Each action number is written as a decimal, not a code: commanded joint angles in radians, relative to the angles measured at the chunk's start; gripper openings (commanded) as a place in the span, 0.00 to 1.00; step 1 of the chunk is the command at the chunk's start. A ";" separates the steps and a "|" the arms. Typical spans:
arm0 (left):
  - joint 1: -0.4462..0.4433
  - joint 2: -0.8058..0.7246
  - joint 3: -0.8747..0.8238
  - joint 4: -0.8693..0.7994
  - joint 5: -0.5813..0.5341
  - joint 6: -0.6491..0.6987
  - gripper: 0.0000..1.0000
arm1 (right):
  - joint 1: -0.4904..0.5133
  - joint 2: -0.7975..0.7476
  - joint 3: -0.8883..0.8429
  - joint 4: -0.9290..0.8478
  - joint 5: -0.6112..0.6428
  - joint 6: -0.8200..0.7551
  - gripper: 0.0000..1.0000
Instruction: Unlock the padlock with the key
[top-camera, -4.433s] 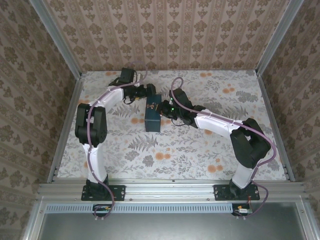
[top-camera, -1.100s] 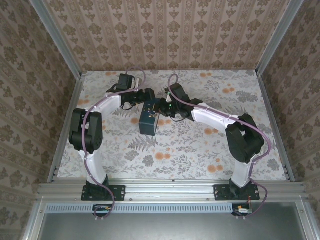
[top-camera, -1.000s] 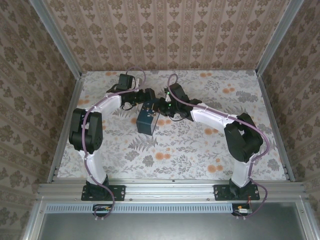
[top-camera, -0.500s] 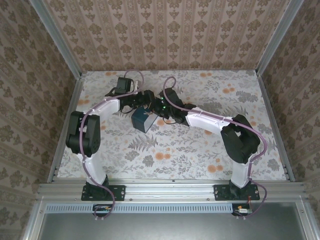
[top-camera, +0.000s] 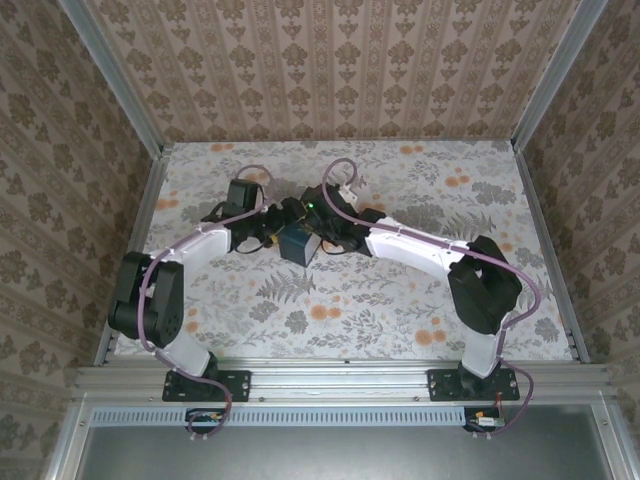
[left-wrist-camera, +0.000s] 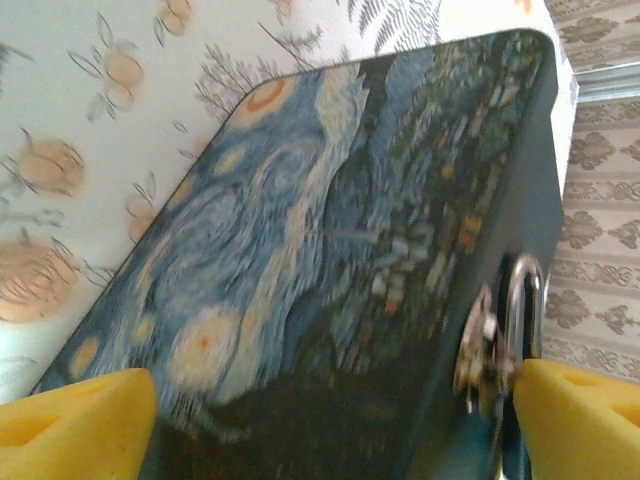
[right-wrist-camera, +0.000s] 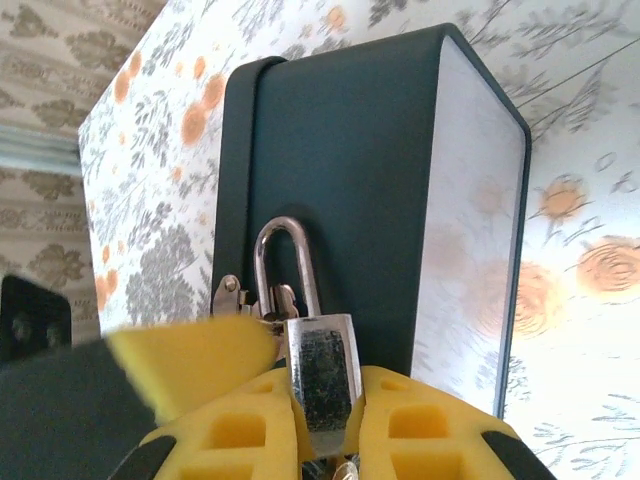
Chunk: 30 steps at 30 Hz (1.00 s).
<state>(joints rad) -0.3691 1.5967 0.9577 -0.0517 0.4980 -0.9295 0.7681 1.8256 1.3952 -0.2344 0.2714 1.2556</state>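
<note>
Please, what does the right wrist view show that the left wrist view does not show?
Right wrist view: the padlock body clamped in the right gripper, and the box's plain dark side. Left wrist view: the box's swirl-painted face between the fingers of the left gripper. Both: the steel shackle at the hasp, and the floral table.

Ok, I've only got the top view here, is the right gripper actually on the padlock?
Observer: Yes, the right gripper is shut on the padlock body.
Operator: Shackle open?
Observer: Yes, the shackle looks open, but still threaded through the hasp on the box.
Operator: And the left?
Observer: The left gripper is wide open, straddling the box beside the hasp. I can't tell if it touches.
</note>
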 joint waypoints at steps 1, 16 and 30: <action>-0.006 -0.041 -0.055 0.038 0.033 -0.129 0.92 | -0.029 -0.060 -0.038 -0.081 0.173 0.056 0.00; 0.008 0.007 0.138 -0.195 -0.069 0.192 0.92 | -0.072 -0.116 -0.153 0.084 0.178 -0.024 0.00; -0.027 0.288 0.340 -0.307 -0.125 0.375 0.89 | -0.131 -0.176 -0.217 0.127 0.048 -0.148 0.00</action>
<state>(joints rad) -0.3660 1.8835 1.2507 -0.3115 0.3679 -0.6205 0.6498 1.7012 1.1915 -0.0963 0.3405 1.1828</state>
